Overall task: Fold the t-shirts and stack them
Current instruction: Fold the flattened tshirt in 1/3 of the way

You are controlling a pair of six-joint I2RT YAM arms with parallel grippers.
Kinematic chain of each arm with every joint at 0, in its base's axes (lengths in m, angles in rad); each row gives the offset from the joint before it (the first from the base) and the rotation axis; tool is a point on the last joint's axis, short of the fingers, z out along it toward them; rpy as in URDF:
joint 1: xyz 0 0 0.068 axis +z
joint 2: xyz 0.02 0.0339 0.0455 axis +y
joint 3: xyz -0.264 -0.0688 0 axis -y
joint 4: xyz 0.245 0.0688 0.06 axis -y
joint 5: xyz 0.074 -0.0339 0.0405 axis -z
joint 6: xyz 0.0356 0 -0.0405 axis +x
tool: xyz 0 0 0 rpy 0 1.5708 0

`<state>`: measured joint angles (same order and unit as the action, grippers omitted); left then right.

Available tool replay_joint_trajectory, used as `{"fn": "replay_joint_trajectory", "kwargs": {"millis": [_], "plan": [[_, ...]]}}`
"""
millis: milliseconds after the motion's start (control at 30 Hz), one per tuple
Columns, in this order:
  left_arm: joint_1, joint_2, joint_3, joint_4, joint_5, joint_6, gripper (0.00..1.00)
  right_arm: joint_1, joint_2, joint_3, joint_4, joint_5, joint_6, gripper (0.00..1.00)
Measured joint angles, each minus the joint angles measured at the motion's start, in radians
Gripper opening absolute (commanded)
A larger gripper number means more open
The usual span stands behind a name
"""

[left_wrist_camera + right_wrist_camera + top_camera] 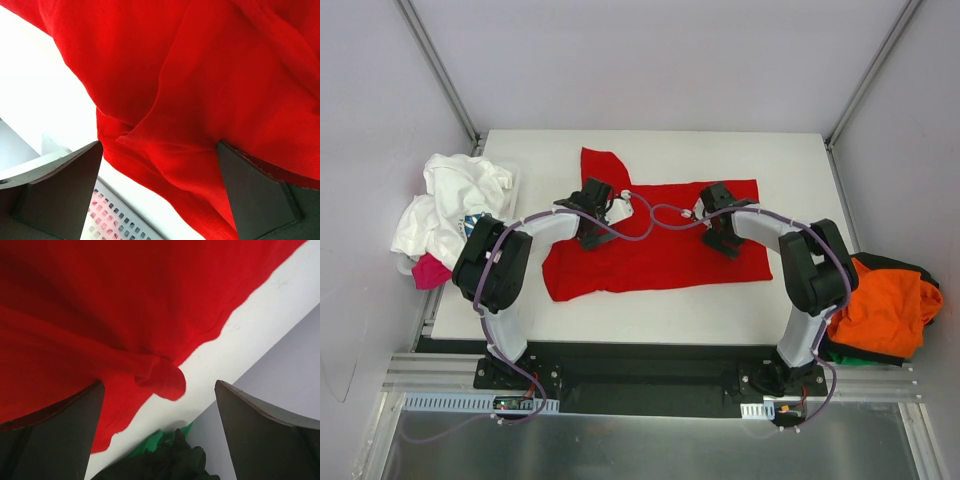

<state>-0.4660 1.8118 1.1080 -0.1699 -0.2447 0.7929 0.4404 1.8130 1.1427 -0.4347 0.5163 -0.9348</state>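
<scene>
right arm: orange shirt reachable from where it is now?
Probably yes. The orange t-shirt lies uncovered close beside the right arm, and the right gripper hangs open over the red t-shirt, holding nothing.

Two arms (500,265) (810,265), one red t-shirt (660,255), one white t-shirt (450,195), one pink (428,272), one orange (885,305), one dark green (842,352)

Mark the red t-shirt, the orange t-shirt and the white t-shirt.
red t-shirt (655,262), top external view, middle of its body.
orange t-shirt (885,308), top external view, centre of the bunch.
white t-shirt (455,200), top external view, crumpled top.
</scene>
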Motion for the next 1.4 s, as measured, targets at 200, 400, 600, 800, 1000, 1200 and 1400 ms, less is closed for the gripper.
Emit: {"fn": "replay_joint_trajectory", "kwargs": {"millis": [200,400,600,800,1000,1200,1400], "plan": [[0.0,0.0,0.0,0.0,0.0,0.0,0.99,0.0,0.032,-0.005,0.029,0.005,-0.005,0.96],[0.0,0.0,-0.003,0.003,-0.001,-0.001,0.99,0.001,0.035,-0.007,0.049,0.011,-0.01,0.96],[-0.006,-0.005,-0.013,0.015,-0.009,-0.001,0.99,0.012,0.021,-0.042,0.092,0.033,-0.009,0.96],[-0.025,-0.018,-0.038,0.032,-0.031,0.001,0.99,0.04,-0.035,-0.121,0.138,0.055,-0.006,0.96],[-0.052,-0.05,-0.079,0.032,-0.049,0.0,0.99,0.085,-0.107,-0.196,0.098,0.051,0.023,0.96],[-0.064,-0.096,-0.136,0.035,-0.052,-0.002,0.99,0.134,-0.175,-0.262,0.044,0.045,0.059,0.96],[-0.077,-0.142,-0.189,0.04,-0.054,-0.02,0.99,0.182,-0.218,-0.305,0.002,0.046,0.094,0.96]]}}
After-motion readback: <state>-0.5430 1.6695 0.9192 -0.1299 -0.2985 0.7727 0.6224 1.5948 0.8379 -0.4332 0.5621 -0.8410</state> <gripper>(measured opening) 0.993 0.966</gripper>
